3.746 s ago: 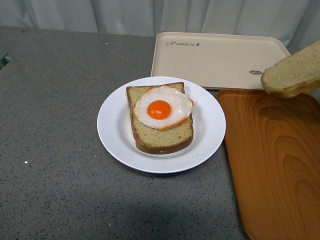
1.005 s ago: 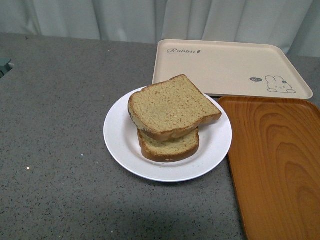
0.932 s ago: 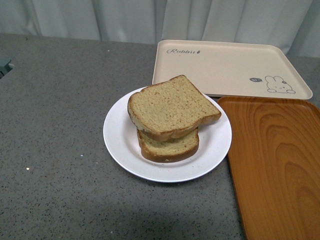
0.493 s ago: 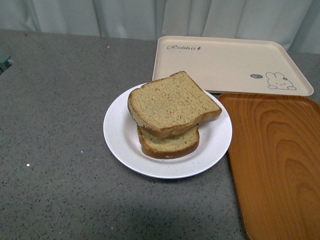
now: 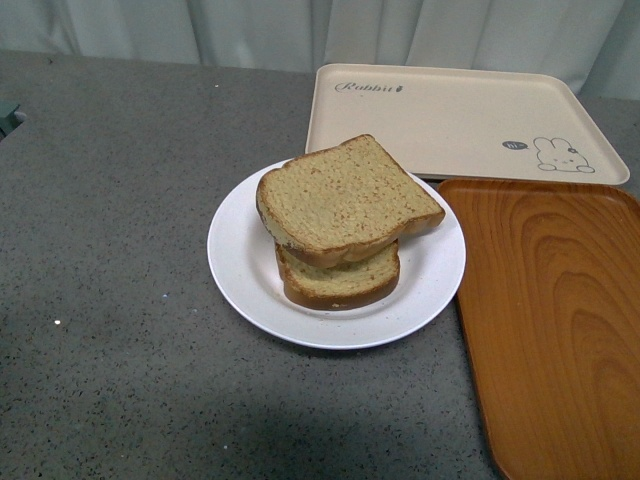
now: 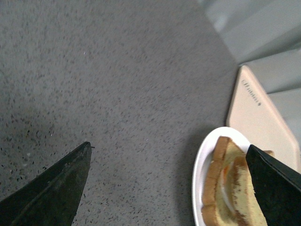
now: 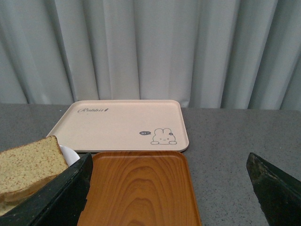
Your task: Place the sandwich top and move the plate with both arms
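Running both arms with jaws spread wide and empty, I am reading the left gripper (image 6: 168, 146) over bare table (image 5: 120, 200) left of the plate (image 5: 240, 270), and the right gripper (image 7: 169, 155) facing across the wooden tray (image 5: 550, 320) on its right. The sandwich top (image 5: 345, 200) is sitting askew on the lower slice (image 5: 340, 285), between them.

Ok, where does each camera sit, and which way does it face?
Front view: on the body, looking down at the plate, top slice, cream tray and wooden tray; no arm shows.
Left wrist view: on the left arm, looking down across the table to the plate; open left gripper shows.
Right wrist view: on the right arm, looking level over both trays to the curtain; open right gripper shows.
Shared: all three show the top slice and cream tray.
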Tool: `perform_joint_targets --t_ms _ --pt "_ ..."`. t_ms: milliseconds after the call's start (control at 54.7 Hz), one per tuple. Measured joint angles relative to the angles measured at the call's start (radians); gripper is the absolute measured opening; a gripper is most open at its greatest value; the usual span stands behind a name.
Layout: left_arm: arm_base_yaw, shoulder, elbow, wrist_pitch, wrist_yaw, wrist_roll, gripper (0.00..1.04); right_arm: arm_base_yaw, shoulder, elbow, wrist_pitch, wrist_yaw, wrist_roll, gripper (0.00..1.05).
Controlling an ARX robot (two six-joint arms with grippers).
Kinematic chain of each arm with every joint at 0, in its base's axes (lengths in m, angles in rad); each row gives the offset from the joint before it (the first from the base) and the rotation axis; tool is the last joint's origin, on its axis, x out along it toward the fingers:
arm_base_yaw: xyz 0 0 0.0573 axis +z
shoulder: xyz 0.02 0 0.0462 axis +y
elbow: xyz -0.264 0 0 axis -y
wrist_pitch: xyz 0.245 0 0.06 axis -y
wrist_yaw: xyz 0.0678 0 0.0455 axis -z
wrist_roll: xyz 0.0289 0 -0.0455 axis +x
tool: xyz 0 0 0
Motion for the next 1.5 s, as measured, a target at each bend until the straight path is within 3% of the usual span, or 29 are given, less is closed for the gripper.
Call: perform_joint_targets --t_ms 164,658,1498 --pt "-0.038 0.277 0.092 0.050 0.013 -0.085 0.98 0.000 0.000 0.000 0.000 0.000 0.000 0.96" --pt "-0.117 0.552 0.262 0.078 0.035 -0.230 0.98 0.000 0.000 0.000 0.000 0.000 0.000 0.96" --pt "-0.235 0.718 0.409 0.079 0.011 -0.372 0.98 0.000 0.000 0.000 0.000 0.000 0.000 0.96"
